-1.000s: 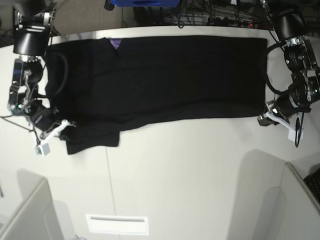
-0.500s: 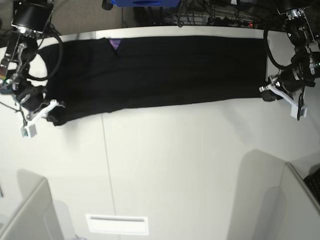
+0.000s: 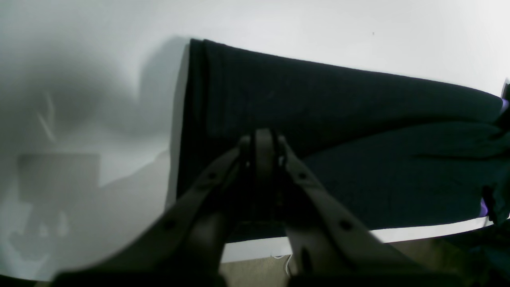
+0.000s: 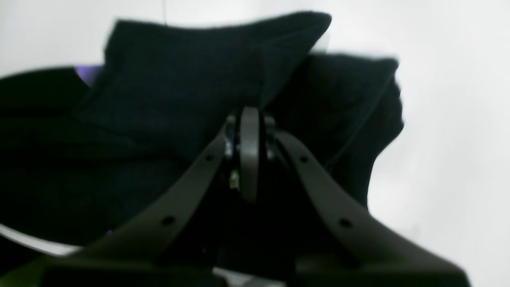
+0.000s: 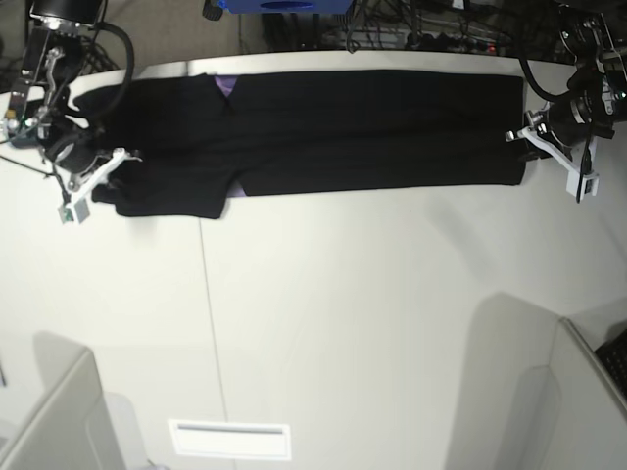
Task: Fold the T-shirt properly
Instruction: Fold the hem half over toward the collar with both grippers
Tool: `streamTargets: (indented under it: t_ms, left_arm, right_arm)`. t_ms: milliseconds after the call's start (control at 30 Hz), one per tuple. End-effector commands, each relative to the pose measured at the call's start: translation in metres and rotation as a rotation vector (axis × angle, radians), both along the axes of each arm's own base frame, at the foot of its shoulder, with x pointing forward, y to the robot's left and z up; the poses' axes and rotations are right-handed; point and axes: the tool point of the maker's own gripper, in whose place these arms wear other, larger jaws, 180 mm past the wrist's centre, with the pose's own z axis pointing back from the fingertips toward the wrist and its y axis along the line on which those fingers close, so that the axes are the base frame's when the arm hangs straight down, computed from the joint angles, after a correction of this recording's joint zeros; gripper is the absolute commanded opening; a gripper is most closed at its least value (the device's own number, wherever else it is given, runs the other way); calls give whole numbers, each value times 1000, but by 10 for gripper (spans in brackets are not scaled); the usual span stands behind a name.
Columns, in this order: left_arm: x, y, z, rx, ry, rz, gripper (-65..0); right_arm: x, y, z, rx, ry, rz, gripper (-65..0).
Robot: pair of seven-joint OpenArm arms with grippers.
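T-shirt (image 5: 333, 132): black, stretched as a long band across upper frame, each end pinched by closed left gripper (image 5: 521, 140) and right gripper (image 5: 120, 162), apparently for an even lengthwise fold.

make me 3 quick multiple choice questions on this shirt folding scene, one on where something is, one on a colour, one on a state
1. Where does the T-shirt lie on the table?
A. along the far edge, as a long band
B. bunched in the middle
C. at the near edge by the slot

2. What colour shows at the shirt's neck opening?
A. green
B. purple
C. white

3. How does the left gripper stand?
A. wide open above bare table
B. out of view
C. shut, at the shirt's end

Answers:
1 A, the base view shows the black cloth stretched from side to side at the far edge.
2 B, a small purple patch sits at the collar in the base view.
3 C, the left wrist view shows the jaws together over the black cloth.
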Motion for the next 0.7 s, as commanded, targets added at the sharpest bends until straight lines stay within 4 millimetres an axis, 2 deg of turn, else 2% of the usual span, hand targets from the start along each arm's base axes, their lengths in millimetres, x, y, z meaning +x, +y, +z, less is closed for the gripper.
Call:
streamTargets:
  t_ms: [0, 133, 333, 467, 667]
  left_arm:
    - [3, 3, 7, 20, -23, -14, -650]
    - [0, 5, 7, 24, -14, -17, -650]
    - [-7, 3, 5, 30, 0, -27, -650]
    - [-14, 3, 2, 31, 18, -28, -650]
    - [-23, 3, -3, 32, 46, -28, -650]
  right_arm:
    - [8, -3, 16, -15, -57, 7, -650]
    - [3, -1, 23, -32, -74, 18, -650]
    - [-18, -33, 23, -42, -13, -102, -650]
    - [-25, -32, 17, -37, 9, -103, -650]
    - [-26, -25, 12, -12, 8, -115, -650]
